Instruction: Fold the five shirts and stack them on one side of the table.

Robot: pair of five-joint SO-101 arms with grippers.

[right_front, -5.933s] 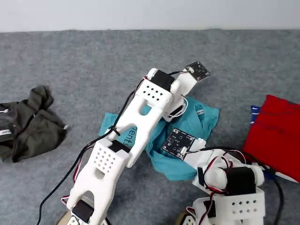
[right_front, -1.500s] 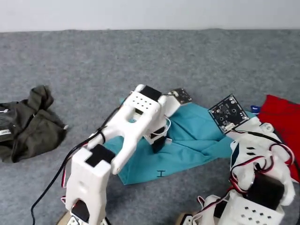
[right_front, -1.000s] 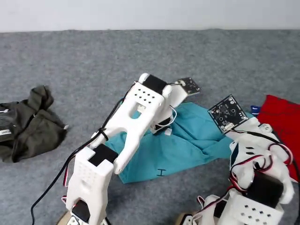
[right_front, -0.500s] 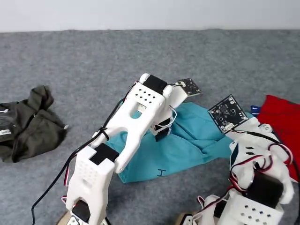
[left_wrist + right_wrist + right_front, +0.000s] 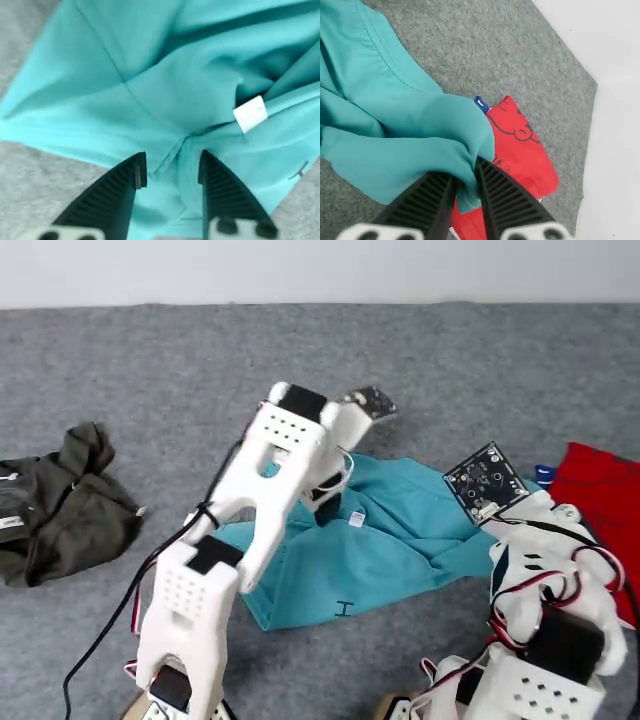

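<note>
A teal shirt point(image 5: 385, 545) lies partly spread in the middle of the table. My left gripper point(image 5: 172, 159) is open just above its cloth, with a raised crease point(image 5: 177, 146) between the fingers and a white tag point(image 5: 250, 113) a little further on. In the high view this gripper point(image 5: 325, 502) is over the shirt's left part. My right gripper point(image 5: 462, 172) is shut on a bunched fold of the teal shirt point(image 5: 395, 130) at the shirt's right end, lifted off the table. A red shirt point(image 5: 598, 502) lies folded at the right edge. A dark olive shirt point(image 5: 60, 505) sits crumpled at the left.
Grey carpet-like cloth point(image 5: 200, 370) covers the table, with a white wall along its far side. The red shirt point(image 5: 520, 145) lies on something blue point(image 5: 480, 104), close behind my right gripper. Bare table stretches along the back and between the olive and teal shirts.
The teal shirt went from a bunch to a spread sheet. In the last half second my left arm swung left and back, uncovering the white tag. The right arm rose and moved right, then held still.
</note>
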